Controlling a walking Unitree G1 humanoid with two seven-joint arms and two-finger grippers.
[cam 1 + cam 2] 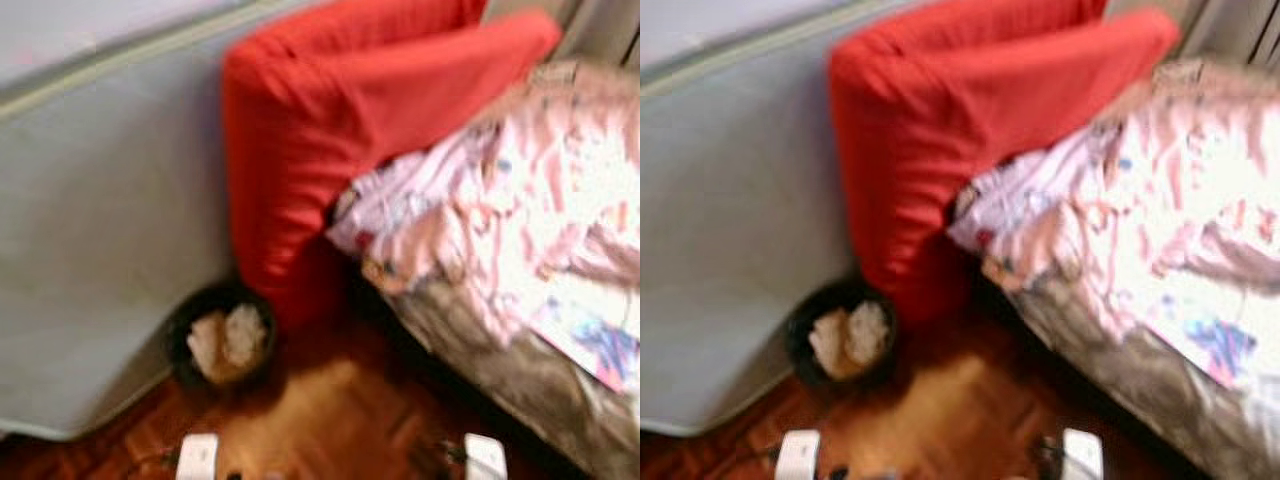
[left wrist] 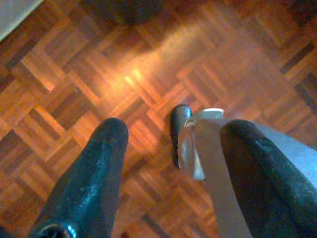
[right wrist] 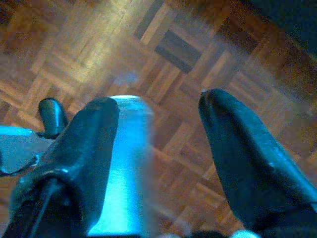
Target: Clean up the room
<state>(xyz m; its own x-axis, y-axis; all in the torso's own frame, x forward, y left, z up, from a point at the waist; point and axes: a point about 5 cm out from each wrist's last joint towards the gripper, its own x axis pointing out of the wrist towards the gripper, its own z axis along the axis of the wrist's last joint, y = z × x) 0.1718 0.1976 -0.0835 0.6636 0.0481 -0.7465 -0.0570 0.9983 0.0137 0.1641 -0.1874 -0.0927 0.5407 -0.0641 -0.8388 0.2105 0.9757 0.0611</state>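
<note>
A small black waste bin [image 1: 222, 345] holding crumpled paper [image 1: 228, 338] stands on the parquet floor, between a grey-blue mattress side [image 1: 100, 250] and a red cushion [image 1: 330, 130]. A rumpled pink and white cloth [image 1: 520, 200] lies over the bed on the right. My left gripper [image 2: 171, 148] hangs open over bare parquet, with nothing between its fingers. My right gripper [image 3: 158, 129] is open too, also above the floor and holding nothing.
The brown bed edge [image 1: 500, 370] runs along the right. A colourful printed sheet [image 1: 600, 350] lies on the bed's near corner. Open parquet [image 1: 340, 420] lies between the bin and the bed. Parts of my right gripper and arm [image 2: 181, 131] show beside the left gripper.
</note>
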